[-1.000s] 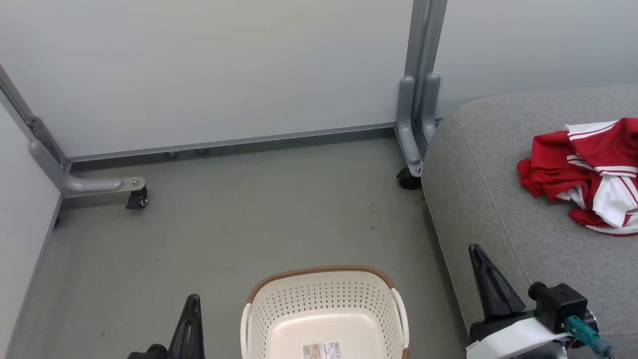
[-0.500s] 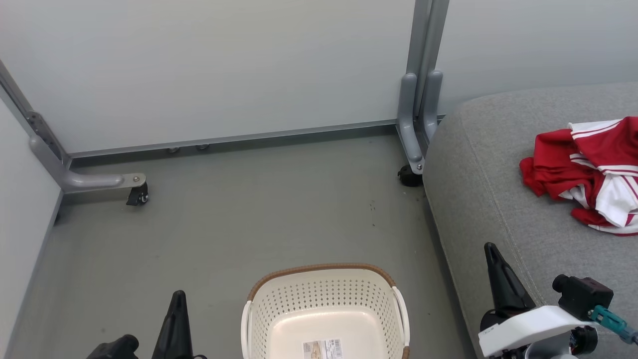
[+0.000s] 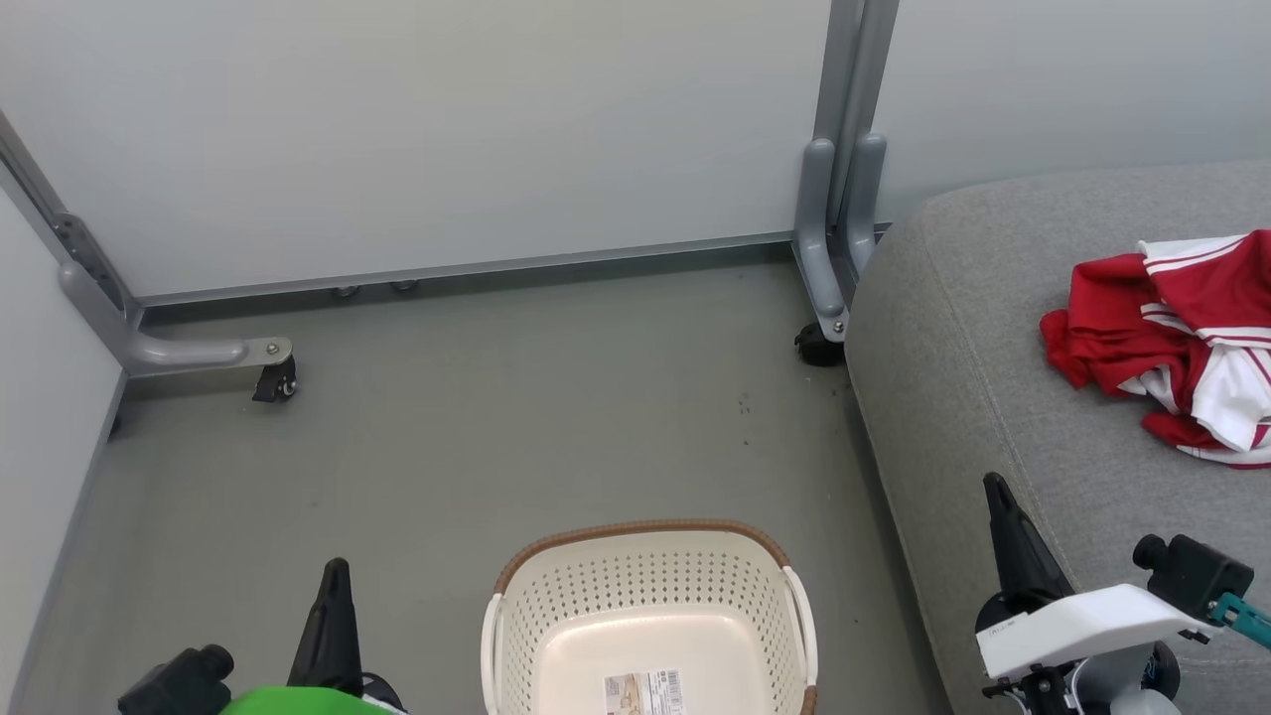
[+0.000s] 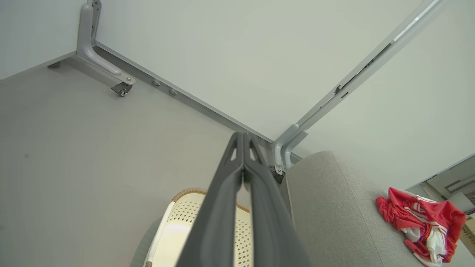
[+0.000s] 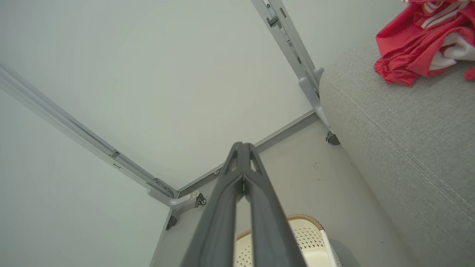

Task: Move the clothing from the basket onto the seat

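clothing [image 3: 1167, 343], a crumpled heap of soft bright red fabric with white panels and thin white stripes, lies on the large grey woven-fabric upholstered seat [image 3: 973, 417] at about 3 o'clock in the head view, running off the right edge of the frame. the heap sits well in from the seat's rounded corner, which shows at 2 o'clock.

the cream-white perforated plastic basket [image 3: 645, 586] with a brown woven-look rim stands on the grey floor [image 3: 447, 447] at 6 o'clock, near the seat's side with a strip of floor between them. its pale bottom shows, with a paper label [image 3: 643, 689] on it.

the left gripper [image 3: 335, 581], two long dark fingers, rises at 7 o'clock, off the basket's 9 o'clock side and apart from it. in the left wrist view its fingers [image 4: 222, 207] press together along their length, clenched on nothing. the right gripper [image 3: 996, 492] points up at 4 o'clock, over the seat's near edge and well apart from the red heap. in the right wrist view its fingers [image 5: 222, 211] are likewise pressed together, and they grasp nothing.

pale panel walls [image 3: 447, 129] close off the floor from 9 to 1 o'clock. grey metal feet at their base carry a black castor [image 3: 816, 348] just beside the seat's corner.
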Tool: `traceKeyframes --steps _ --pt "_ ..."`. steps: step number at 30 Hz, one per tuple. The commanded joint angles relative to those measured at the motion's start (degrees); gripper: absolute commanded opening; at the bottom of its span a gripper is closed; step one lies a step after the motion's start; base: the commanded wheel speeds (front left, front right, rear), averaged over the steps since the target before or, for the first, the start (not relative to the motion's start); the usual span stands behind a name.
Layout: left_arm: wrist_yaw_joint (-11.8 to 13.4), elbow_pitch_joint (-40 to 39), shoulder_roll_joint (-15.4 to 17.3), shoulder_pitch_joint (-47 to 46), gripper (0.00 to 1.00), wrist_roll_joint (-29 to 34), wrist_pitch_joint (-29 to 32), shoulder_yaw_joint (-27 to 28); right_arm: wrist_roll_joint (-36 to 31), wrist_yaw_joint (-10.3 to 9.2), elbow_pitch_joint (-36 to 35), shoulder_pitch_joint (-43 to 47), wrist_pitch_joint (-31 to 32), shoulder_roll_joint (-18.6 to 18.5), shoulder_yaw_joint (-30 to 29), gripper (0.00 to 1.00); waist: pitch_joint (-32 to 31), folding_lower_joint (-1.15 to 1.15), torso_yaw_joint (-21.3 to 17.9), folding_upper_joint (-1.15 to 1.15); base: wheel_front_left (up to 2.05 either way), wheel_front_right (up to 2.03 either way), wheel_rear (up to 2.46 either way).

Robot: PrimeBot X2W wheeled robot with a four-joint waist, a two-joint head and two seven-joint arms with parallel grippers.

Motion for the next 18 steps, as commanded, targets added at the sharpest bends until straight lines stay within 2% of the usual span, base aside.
traceKeyframes --steps 1,18 --pt "-0.4 -0.4 0.4 -2.0 0.00 -2.4 0.4 0.4 2.3 -0.01 -0.4 -2.0 0.5 -0.2 -0.5 0.00 0.1 0.00 0.0 0.00 0.00 0.00 0.00" --pt "-1.9 1.0 0.8 -4.8 0.00 -14.9 3.3 2.5 14.6 -0.02 1.1 -3.5 3.5 0.1 -2.4 0.00 0.7 0.00 0.3 0.00 0.00 0.00 0.00"
